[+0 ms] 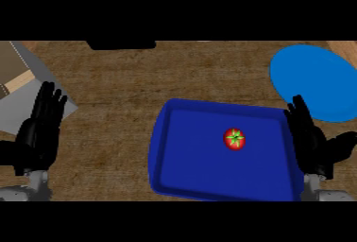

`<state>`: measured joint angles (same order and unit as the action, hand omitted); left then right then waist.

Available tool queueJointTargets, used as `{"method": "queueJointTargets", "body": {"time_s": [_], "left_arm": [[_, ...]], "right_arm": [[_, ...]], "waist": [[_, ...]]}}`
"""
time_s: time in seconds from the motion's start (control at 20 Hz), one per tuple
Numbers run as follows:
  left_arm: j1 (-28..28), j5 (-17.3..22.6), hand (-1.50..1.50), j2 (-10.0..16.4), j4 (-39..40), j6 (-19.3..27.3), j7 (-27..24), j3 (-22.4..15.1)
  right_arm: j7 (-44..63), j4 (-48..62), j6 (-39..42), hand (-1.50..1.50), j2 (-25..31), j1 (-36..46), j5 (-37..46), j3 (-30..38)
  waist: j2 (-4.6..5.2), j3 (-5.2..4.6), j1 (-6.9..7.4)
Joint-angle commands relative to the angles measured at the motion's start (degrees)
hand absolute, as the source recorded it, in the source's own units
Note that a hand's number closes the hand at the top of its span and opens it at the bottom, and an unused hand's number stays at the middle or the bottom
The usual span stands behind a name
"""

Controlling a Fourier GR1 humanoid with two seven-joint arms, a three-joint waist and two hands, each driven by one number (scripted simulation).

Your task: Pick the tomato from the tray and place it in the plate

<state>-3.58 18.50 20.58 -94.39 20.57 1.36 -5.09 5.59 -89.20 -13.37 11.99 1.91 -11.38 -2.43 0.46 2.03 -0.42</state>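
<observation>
Brown counter [118, 94]: wood-grain top that fills the view, bare between the left fingers and the tray and beyond the tray.
Grey block [17, 101]: pale slab with a tan panel at the left edge, just beyond and left of the left fingers, whose tips overlap its corner in the view.
Dark shape [122, 45]: black, at the far edge, well beyond the left fingertips.
Tray [195, 160]: dark blue with rounded corners and a raised rim. Its right rim runs under the right fingers, and its left rim is well apart from the left fingers.
Tomato [235, 139]: red with a green star on top. It lies on the tray floor, left of the right fingers, near them but apart.
Plate [314, 82]: lighter blue and round, just beyond the right fingertips.
Right hand [311, 149]: fingers straight and close together, pointing away, thumb out to the side, holding nothing.
Left hand [38, 137]: fingers straight and slightly fanned, holding nothing.
Open room: a wide bare strip lies between the left fingers and the tray's left rim. A bare band lies beyond the tray. A narrow gap between tray corner and plate sits just left of the right fingertips.
</observation>
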Motion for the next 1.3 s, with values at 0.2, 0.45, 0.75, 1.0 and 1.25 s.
{"method": "queueJointTargets", "body": {"time_s": [0.2,0.45,0.75,1.0,1.25], "left_arm": [[6.6,-11.0,0.00,11.0,4.4,-4.1,-3.9,-1.8],[10.1,-13.5,0.00,10.7,6.1,-5.1,-6.9,-4.8],[10.5,-13.2,0.00,10.8,8.1,-6.3,-9.6,-3.3],[8.8,-14.6,0.00,11.0,6.6,-7.1,-6.4,-2.6],[7.5,-14.9,0.00,8.9,11.5,-6.8,-9.7,-2.3]], "right_arm": [[-6.1,-7.9,-6.5,-1.50,-11.6,7.4,-12.9,6.1],[-15.8,-9.1,-29.9,-1.50,-11.8,3.0,7.4,3.6],[-29.0,-19.6,-50.6,-1.50,-11.9,-5.2,1.9,-14.3],[-21.9,-22.3,-50.1,-1.50,-10.8,-15.2,13.3,-29.0],[-5.6,-20.1,-45.1,-1.50,3.3,-17.3,16.9,-26.9]], "waist": [[-0.70,-1.85,0.85],[-0.77,-2.19,0.49],[-0.87,-2.01,0.28],[-0.63,-2.10,0.29],[-0.24,-2.34,0.53]]}}
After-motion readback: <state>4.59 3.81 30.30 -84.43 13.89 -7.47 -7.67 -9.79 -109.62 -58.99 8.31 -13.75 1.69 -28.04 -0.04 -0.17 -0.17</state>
